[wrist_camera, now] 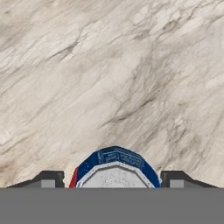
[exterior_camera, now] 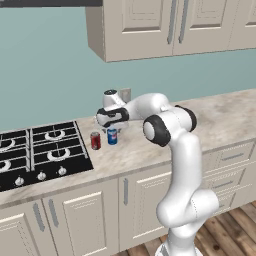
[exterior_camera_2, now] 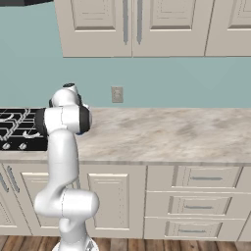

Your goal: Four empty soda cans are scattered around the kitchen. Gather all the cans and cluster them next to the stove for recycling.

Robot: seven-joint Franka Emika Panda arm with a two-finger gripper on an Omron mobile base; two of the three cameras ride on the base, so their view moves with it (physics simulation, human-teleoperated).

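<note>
Blue can point(wrist_camera: 114, 168) upright on marble counter point(wrist_camera: 109, 78), hand point(wrist_camera: 114, 178) spread around it (fingertips clear), red can point(exterior_camera: 95, 141) beside stove point(exterior_camera: 40, 150)

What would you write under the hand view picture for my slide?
Open gripper straddling the blue can on the marble counter.

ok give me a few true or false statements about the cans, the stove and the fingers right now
1. Two cans stand upright on the counter just right of the stove. True: a red can and a blue can.
2. The blue can lies on its side. False: it stands upright.
3. In the hand view, the fingers stand either side of the blue can with gaps showing. True.
4. The red can sits on a burner grate. False: it is on the marble counter beside the stove.
5. The two cans are stacked. False: they stand side by side.
</note>
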